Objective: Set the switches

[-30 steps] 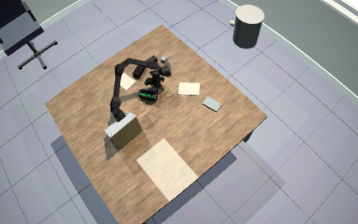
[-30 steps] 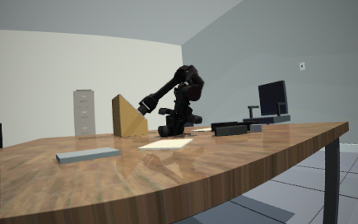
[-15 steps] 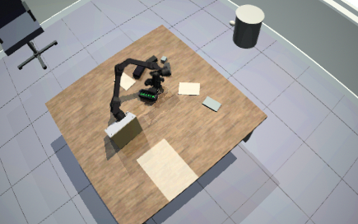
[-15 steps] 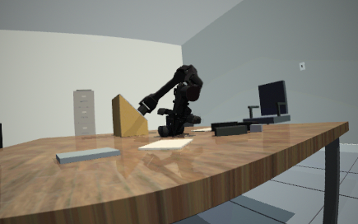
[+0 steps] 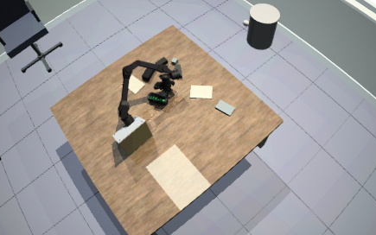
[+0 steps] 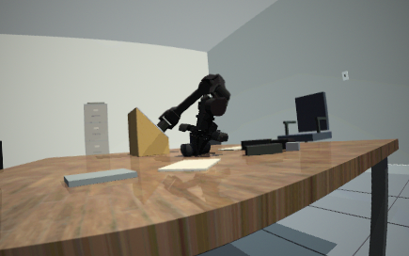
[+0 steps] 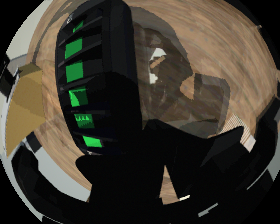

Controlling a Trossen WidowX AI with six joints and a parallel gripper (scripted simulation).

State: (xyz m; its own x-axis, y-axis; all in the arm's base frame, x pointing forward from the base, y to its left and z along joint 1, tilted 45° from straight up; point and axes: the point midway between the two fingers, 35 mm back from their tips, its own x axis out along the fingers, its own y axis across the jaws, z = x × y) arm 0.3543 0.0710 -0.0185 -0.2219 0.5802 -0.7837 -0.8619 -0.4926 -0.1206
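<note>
The dark grey controller unit (image 5: pixel 157 101) (image 6: pixel 187 150) (image 7: pixel 122 80) lies on the bench with its switches visible from above. In the wrist view several green switch ends show in a row along its left side; which ends are pressed down is hard to tell. Its underside label is hidden. My gripper (image 5: pixel 165 91) (image 7: pixel 152 123) is shut and empty, pointing down right beside the unit. In the wrist view the dark fingers overlap the unit's lower right edge; whether they touch it I cannot tell.
The arm rises from a wedge-shaped mount (image 5: pixel 136 137) (image 6: pixel 148 136). A long dark module (image 5: pixel 150 73) lies behind the gripper, with a small grey block (image 5: pixel 175 60) (image 6: pixel 292 147). A flat grey module (image 5: pixel 225 108) (image 6: pixel 101 177) and pale sheets (image 5: pixel 200 92) (image 5: pixel 178 177) also lie on the bench.
</note>
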